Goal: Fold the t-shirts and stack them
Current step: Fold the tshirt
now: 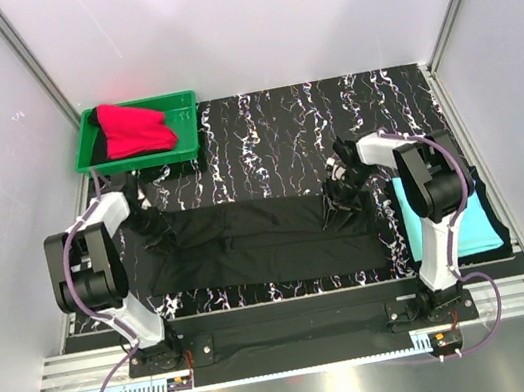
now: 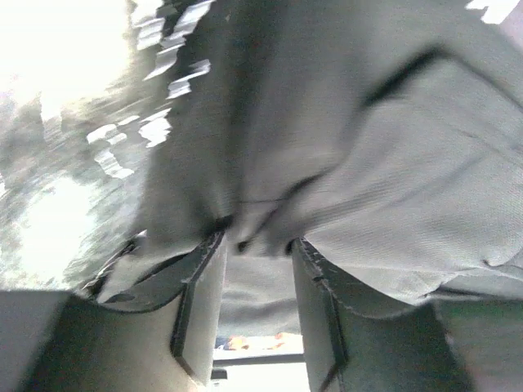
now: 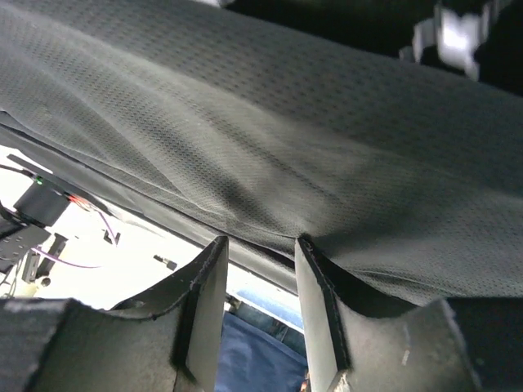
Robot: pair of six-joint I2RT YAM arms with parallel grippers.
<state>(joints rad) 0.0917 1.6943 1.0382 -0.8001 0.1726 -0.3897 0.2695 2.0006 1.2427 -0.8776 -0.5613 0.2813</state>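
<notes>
The black t-shirt (image 1: pixel 250 244) is seen as a plain, long folded band on the near middle of the desk (image 1: pixel 270 123), its long axis running left to right. Its ends are under the narrowly parted left fingers (image 2: pixel 200 302) and right fingers (image 3: pixel 319 310).

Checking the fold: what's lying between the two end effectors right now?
The black t-shirt, lying between the left end effector and right end effector, seen in the top view.
</notes>
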